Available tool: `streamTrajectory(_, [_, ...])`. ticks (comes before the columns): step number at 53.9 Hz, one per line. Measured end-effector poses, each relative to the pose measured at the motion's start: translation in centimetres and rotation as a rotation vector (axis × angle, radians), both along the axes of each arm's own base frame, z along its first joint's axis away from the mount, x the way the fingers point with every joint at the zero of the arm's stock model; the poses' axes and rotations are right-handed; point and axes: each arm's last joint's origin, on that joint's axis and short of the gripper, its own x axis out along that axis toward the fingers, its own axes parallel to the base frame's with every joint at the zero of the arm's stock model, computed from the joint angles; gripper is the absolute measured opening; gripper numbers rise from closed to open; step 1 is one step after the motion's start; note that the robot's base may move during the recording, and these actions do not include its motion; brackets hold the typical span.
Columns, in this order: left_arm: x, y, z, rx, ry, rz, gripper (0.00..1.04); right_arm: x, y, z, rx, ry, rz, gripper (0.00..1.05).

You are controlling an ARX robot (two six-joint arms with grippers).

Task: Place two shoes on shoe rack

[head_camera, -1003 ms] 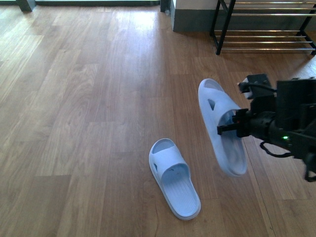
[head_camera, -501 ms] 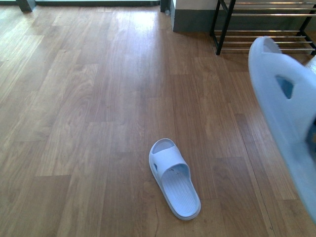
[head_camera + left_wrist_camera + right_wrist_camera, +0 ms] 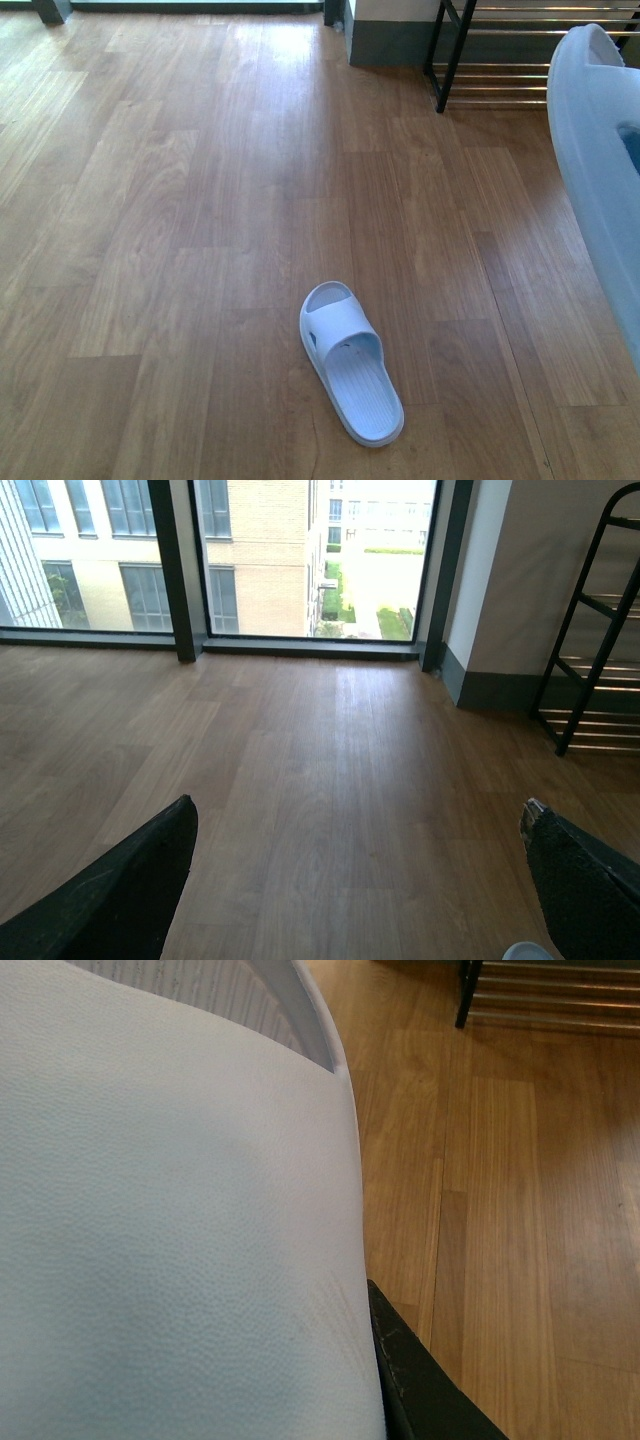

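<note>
Ahead of the right gripper (image 3: 395,1360), past the toe, the rack (image 3: 495,70) stands well apart. Right jaws look clamped on the raised slide (image 3: 600,180), long axis pointing rackward. Jaws of left gripper (image 3: 357,812) wide open, empty. The floor slide (image 3: 352,375) lies below-right of them, toe forward; left arm's the free one.

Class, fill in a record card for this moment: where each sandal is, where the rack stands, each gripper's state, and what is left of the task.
lifted sandal: off the floor at the front view's right edge, gripped by the right gripper
floor sandal: sole down on the wooden floor, nothing touching it
shoe rack: far right, beyond both sandals
left gripper: open, holding nothing, above the floor
task left: neither sandal is on the rack yet
</note>
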Motion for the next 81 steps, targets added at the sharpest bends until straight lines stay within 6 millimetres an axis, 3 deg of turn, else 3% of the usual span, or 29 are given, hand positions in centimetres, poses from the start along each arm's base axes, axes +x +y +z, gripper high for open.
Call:
streamTrajectory(75, [0.00, 0.00, 0.01, 0.001, 0.000, -0.001, 0.95, -0.06, -0.08, 0.01, -0.001, 0.000, -0.007, 0.01])
streamTrajectory(81, [0.37, 0.01, -0.54, -0.094, 0.220, 0.175, 0.95, -0.06, -0.08, 0.01, -0.001, 0.000, -0.007, 0.01])
